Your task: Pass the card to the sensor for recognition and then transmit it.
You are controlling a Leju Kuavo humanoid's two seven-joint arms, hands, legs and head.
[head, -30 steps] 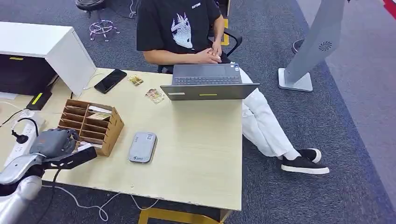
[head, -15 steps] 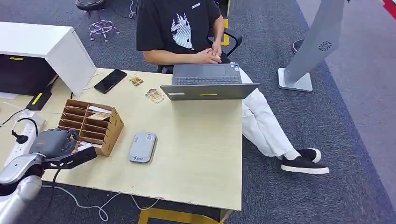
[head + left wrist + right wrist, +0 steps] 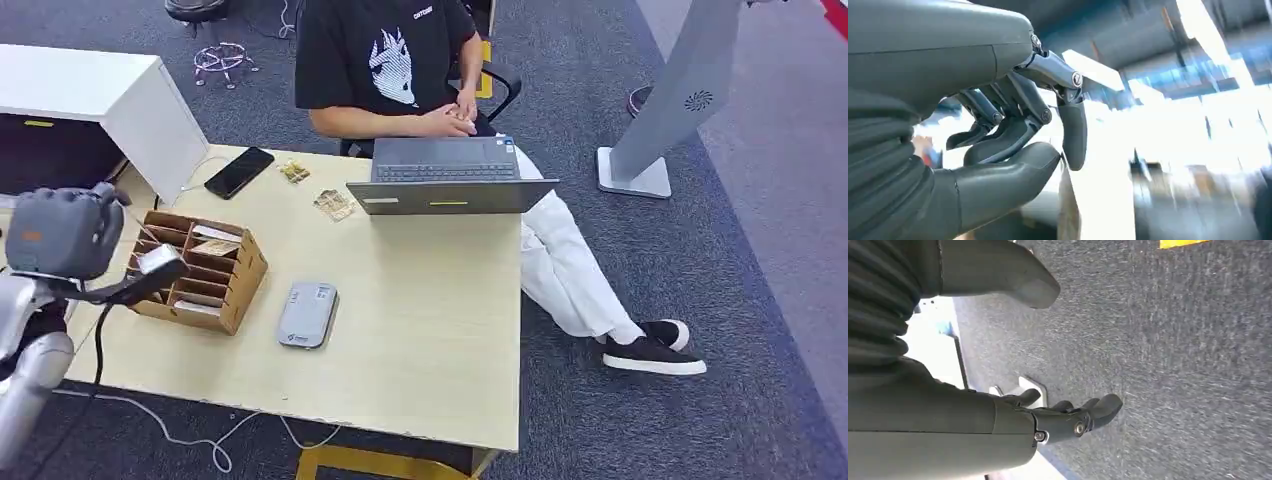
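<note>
From the head view, the left hand [image 3: 62, 232] is lifted up at the left side of the desk [image 3: 420, 330], beside the brown box [image 3: 195, 271] of slots. A dark camera mount sticks out toward the box, with a white block [image 3: 160, 259] at its tip. The card itself is hard to see well. A grey sensor [image 3: 306, 314] lies flat on the desk, just past the box and apart from the hand. A person [image 3: 385, 60] sits behind a laptop [image 3: 448, 175] at the far side.

From the left wrist view, the left hand [image 3: 1013, 125] has its fingers [image 3: 1074, 131] curled in toward the thick thumb. A pale card [image 3: 1100, 200] sits pinched between the thumb and one finger. Its far end is lost in bright blur.

From the right wrist view, the right hand [image 3: 1048, 412] hangs over grey carpet [image 3: 1173, 350]. Its fingers are loose and apart, and it holds nothing.
</note>
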